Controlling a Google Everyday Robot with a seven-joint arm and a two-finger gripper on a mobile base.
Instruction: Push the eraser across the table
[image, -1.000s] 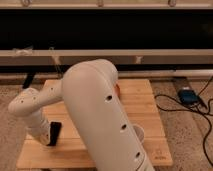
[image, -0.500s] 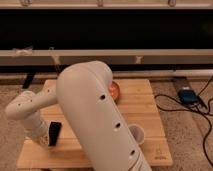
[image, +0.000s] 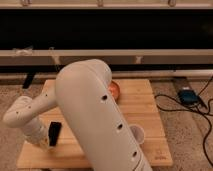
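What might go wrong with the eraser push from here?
1. The eraser lies near the table's left edge, beside the gripper; a skewed push may drop it off.
2. The arm hides the table's middle, so contact is hard to check.
3. Pushed right, it may strike the white cup.

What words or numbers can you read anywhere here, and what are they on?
No text here can be read.
Table: a small faint mark near its front right corner, too blurred to read.
Eraser: plain dark, no writing shows.
Gripper, low over the table's left side right by the eraser: no label shows.
Arm: plain white, only dark holes.
Blue box on the floor: no writing can be made out.
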